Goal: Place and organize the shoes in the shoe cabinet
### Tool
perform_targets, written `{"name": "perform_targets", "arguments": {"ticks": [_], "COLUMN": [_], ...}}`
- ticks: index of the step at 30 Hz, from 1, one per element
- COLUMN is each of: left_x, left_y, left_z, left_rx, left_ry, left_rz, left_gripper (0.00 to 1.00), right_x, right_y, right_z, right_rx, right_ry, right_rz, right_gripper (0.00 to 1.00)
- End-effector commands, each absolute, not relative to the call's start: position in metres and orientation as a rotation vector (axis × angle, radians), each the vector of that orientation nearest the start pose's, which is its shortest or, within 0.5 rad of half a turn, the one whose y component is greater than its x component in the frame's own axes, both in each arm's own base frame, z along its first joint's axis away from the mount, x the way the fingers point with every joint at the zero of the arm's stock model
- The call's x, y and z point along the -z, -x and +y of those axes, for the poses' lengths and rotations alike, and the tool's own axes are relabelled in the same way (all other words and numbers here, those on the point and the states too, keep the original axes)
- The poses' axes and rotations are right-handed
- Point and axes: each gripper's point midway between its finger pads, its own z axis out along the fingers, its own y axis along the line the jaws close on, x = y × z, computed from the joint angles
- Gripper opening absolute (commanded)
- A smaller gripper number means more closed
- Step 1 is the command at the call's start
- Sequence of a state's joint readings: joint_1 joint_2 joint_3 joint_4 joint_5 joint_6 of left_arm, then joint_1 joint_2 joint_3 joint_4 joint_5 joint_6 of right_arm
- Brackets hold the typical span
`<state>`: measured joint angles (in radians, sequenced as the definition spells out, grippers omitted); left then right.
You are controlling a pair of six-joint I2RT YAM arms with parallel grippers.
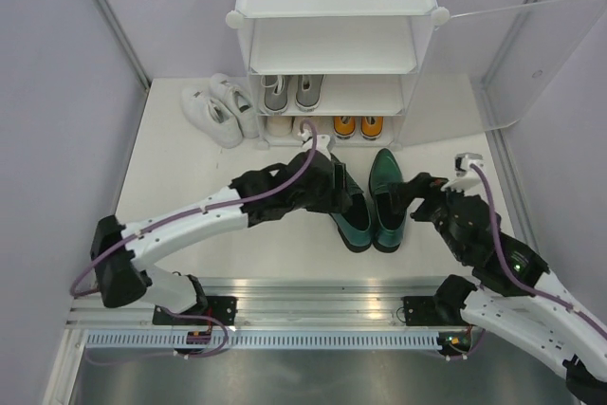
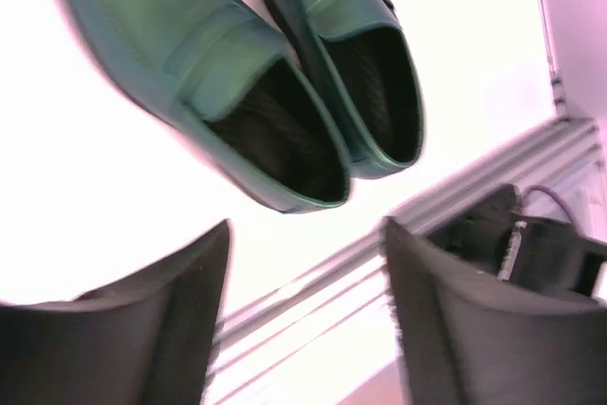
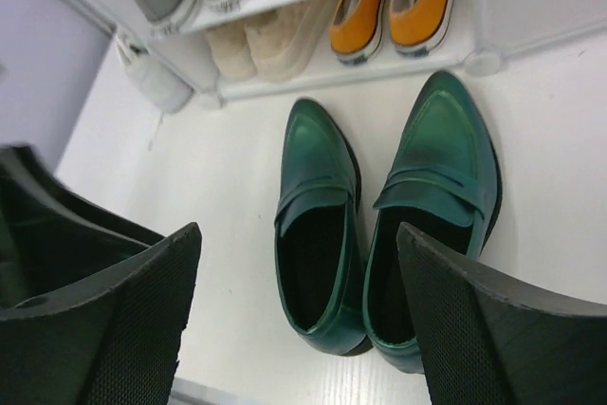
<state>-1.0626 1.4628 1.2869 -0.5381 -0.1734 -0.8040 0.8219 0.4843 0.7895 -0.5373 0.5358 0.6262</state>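
The glossy dark green pointed shoes stand side by side on the table in front of the shoe cabinet [image 1: 337,7], the left one [image 1: 353,223] and the right one [image 1: 387,198]. They also show in the left wrist view [image 2: 237,92] and the right wrist view [image 3: 318,225]. My left gripper [image 1: 347,194] is open and empty, just above the left green shoe. My right gripper [image 1: 410,189] is open and empty beside the right green shoe. Grey lace-ups [image 1: 292,92] sit on the middle shelf. The cream pair [image 1: 289,126] and the orange pair [image 1: 358,126] sit on the bottom shelf. White sneakers [image 1: 220,109] lie left of the cabinet.
The cabinet's frosted door [image 1: 541,54] stands open to the right. The top shelf [image 1: 332,45] holds nothing. Grey walls close in the table on both sides. A metal rail [image 1: 313,305] runs along the near edge by the arm bases.
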Motion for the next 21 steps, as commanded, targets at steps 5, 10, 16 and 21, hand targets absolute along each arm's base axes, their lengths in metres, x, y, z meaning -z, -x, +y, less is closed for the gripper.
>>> {"name": "perform_targets", "arguments": {"ticks": [5, 10, 16, 21], "left_x": [-0.255, -0.246, -0.246, -0.247], "left_y": [-0.227, -0.242, -0.248, -0.242], "left_z": [-0.257, -0.188, -0.179, -0.175], "left_rx": [0.37, 0.115, 0.103, 0.106], "left_ry": [-0.281, -0.234, -0.229, -0.261], "left_rz": [2.087, 2.049, 2.063, 2.096], "left_gripper": [0.92, 0.98, 1.0, 1.0], "right_x": [-0.223, -0.2, -0.169, -0.15], "right_y": [-0.209, -0.21, -0.215, -0.223], "right_z": [0.187, 0.201, 0.22, 0.217], "right_rx": [-0.666, -0.63, -0.556, -0.447], "right_ry": [0.039, 0.119, 0.207, 0.215], "right_rz": [1.967, 2.027, 2.106, 2.151], "right_gripper": [0.89, 0.91, 0.93, 0.95]}}
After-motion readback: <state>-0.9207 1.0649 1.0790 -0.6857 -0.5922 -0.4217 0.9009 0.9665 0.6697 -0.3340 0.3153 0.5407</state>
